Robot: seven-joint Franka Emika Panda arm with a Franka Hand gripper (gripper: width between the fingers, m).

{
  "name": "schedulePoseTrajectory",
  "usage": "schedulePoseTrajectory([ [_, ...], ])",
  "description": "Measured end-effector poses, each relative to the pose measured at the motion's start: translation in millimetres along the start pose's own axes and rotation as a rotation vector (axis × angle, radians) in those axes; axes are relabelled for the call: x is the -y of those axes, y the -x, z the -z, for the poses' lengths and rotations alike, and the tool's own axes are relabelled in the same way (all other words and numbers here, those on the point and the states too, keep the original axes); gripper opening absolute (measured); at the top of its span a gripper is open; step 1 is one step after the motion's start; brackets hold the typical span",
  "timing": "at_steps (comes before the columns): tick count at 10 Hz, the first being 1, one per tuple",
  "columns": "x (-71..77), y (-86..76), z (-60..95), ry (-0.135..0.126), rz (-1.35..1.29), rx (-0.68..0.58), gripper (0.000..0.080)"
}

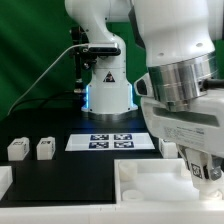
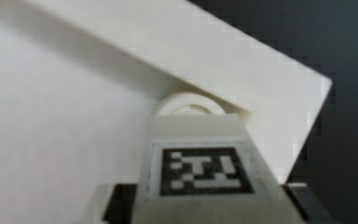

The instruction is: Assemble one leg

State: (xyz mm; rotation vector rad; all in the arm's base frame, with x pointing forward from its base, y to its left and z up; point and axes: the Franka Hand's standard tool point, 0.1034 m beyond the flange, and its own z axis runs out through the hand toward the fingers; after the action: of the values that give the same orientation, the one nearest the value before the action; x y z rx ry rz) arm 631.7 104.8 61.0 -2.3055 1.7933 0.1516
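In the wrist view my gripper (image 2: 208, 203) is shut on a leg (image 2: 202, 150), a white block with a black-and-white tag, with a dark finger (image 2: 131, 203) on each side. The leg's far end meets a round socket (image 2: 194, 102) near a corner of the large white panel (image 2: 87, 110). In the exterior view my gripper (image 1: 205, 170) hangs over the panel's (image 1: 140, 190) right part, and the held leg is in view below the hand. Two more legs (image 1: 18, 148) (image 1: 44, 148) stand on the black table at the exterior view's left.
The marker board (image 1: 110, 141) lies behind the panel, in front of the arm's base (image 1: 108, 95). Another small white block (image 1: 168, 147) sits by the marker board's right end. A white part (image 1: 5, 181) shows at the left edge.
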Motion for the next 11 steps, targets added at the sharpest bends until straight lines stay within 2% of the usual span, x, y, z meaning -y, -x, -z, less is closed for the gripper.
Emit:
schedulePoseTrajectory([
  [2,-1.7,3.0,0.1,-0.026,-0.301,-0.001,0.0272],
  [3,-1.4,4.9,0.1,-0.029,-0.435,-0.010,0.0272],
  [5,-1.4,4.9,-0.1,-0.030,-0.489,-0.018,0.0272],
  [7,-1.7,5.5,-0.9,-0.028,-0.477,-0.019,0.0517],
  [8,-1.8,5.7,-1.0,-0.028,-0.475,-0.019,0.0517],
  [9,-2.0,7.7,-1.4,-0.024,-0.409,-0.020,0.0622],
  [11,-1.5,18.0,-3.3,-0.018,-0.172,-0.012,0.0641],
])
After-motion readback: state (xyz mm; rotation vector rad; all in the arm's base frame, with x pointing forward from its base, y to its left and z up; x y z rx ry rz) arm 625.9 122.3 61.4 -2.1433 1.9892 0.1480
